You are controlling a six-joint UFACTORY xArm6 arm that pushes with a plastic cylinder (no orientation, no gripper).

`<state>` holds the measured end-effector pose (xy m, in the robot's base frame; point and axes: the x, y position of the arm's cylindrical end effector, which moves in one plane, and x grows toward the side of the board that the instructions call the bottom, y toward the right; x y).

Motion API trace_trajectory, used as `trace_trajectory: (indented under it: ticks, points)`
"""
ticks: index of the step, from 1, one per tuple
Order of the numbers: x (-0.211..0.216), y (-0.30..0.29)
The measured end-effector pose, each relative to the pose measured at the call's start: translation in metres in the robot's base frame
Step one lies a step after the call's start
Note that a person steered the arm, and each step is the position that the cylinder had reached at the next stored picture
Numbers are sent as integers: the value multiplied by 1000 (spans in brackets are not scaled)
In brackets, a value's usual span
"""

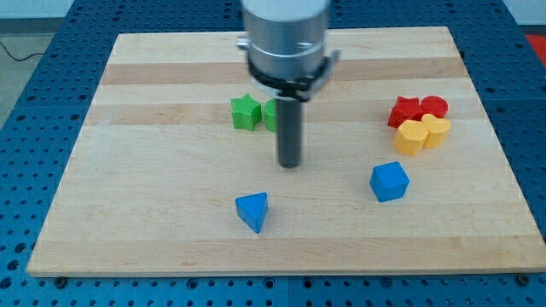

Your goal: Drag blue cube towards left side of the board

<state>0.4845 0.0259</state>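
The blue cube (389,181) sits on the wooden board (153,179) right of centre, toward the view's bottom. My tip (290,164) stands near the board's middle, well to the left of the blue cube and apart from it. A blue triangular block (252,211) lies below and left of my tip. The rod and the arm's grey body rise from the tip toward the view's top.
A green star block (245,112) and a second green block (271,114), partly hidden by the rod, lie just above my tip. Two red blocks (418,109) and two yellow blocks (421,134) cluster at the view's right.
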Motion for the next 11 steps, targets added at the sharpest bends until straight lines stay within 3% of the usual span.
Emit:
trace_trajectory:
  ticks: [2, 3, 4, 5, 6, 8, 9, 11]
  points:
    - [69, 37]
    - [102, 87]
    - [101, 153]
    - [76, 162]
    - [58, 146]
    - [51, 39]
    - [55, 15]
    - [59, 140]
